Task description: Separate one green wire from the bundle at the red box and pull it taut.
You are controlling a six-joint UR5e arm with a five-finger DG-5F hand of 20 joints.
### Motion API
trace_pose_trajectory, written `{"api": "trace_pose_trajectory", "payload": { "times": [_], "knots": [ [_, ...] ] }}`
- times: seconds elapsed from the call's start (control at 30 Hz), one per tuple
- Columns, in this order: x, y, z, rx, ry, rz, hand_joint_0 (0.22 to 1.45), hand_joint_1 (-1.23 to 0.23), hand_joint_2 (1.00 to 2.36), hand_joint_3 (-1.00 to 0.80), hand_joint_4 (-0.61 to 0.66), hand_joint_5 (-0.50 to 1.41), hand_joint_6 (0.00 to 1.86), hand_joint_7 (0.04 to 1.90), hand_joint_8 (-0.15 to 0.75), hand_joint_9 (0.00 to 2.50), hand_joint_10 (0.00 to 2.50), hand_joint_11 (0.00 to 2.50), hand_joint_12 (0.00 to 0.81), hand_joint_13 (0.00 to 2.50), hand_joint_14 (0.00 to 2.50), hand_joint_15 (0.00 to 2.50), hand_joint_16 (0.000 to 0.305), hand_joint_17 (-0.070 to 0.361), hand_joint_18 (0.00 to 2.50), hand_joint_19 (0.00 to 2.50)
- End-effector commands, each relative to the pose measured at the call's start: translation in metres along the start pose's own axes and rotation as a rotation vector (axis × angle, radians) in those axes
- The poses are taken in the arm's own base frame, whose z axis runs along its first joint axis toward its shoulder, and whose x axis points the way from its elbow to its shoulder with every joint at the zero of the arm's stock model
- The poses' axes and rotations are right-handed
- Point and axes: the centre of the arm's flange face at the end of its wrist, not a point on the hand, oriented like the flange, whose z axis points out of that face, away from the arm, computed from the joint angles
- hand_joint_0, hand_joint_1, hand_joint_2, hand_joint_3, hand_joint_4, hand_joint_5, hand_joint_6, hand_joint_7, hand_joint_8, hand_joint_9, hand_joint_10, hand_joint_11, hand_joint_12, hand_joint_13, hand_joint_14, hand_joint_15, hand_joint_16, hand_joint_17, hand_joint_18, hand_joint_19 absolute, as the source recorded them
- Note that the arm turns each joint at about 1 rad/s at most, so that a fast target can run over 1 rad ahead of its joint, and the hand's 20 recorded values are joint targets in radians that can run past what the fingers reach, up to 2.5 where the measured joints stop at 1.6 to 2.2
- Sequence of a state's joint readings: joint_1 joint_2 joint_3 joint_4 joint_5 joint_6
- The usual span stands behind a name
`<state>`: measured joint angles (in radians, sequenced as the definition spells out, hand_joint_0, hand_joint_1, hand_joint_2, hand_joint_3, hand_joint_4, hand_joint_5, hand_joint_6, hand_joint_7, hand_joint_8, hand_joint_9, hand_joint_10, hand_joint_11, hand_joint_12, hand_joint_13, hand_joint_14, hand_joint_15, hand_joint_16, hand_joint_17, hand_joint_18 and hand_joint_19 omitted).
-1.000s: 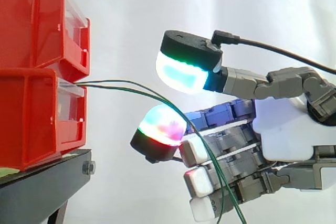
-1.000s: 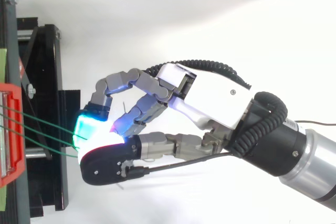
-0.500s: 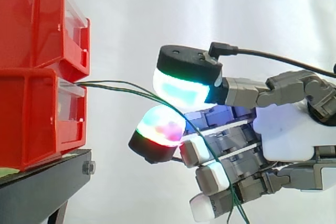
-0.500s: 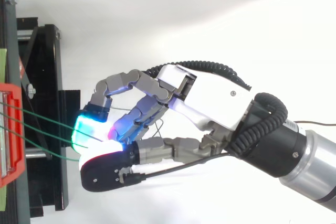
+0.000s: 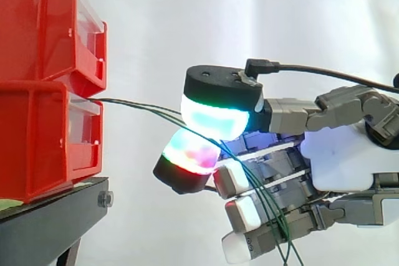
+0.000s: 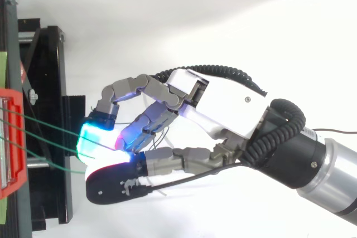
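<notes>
White curtain (image 5: 249, 4) behind, we see green wires (image 5: 137, 105) leaving the lower red box (image 5: 37, 135), which sits at the black stand's (image 5: 50, 222) edge, and running into our hand (image 5: 343, 160), pinched between its glowing pads (image 5: 212, 116).

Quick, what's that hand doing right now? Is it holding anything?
Hand: closed, its glowing pads pinching the green wires that come out of the red box.
</notes>
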<state>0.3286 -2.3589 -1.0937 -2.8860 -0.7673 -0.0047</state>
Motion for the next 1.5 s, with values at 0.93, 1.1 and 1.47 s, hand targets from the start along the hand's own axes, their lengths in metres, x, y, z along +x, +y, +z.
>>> {"api": "trace_pose_trajectory", "payload": {
  "times": [0.93, 1.1, 1.47],
  "knots": [
    [-0.014, 0.01, -0.001, 0.06, -0.009, 0.015, 0.47, -0.69, 1.0, -0.5, 0.16, -0.19, 0.85, 0.95, 0.289, 1.13, 0.02, 0.94, 0.409, 0.89, 0.02, 0.51, 0.054, 0.123, 0.85, 0.39],
    [-0.021, 0.022, -0.004, 0.07, -0.012, 0.008, 0.58, -0.47, 1.0, -0.5, 0.12, -0.17, 0.8, 1.03, 0.278, 1.21, 0.02, 0.94, 0.383, 0.96, 0.02, 0.55, 0.049, 0.11, 0.86, 0.45],
    [-0.033, 0.026, 0.0, 0.079, -0.026, -0.001, 0.63, -0.75, 1.01, -0.38, 0.14, -0.22, 0.87, 0.98, 0.271, 1.09, 0.02, 0.97, 0.382, 0.96, 0.02, 0.56, 0.05, 0.112, 0.86, 0.43]
  ]
}}
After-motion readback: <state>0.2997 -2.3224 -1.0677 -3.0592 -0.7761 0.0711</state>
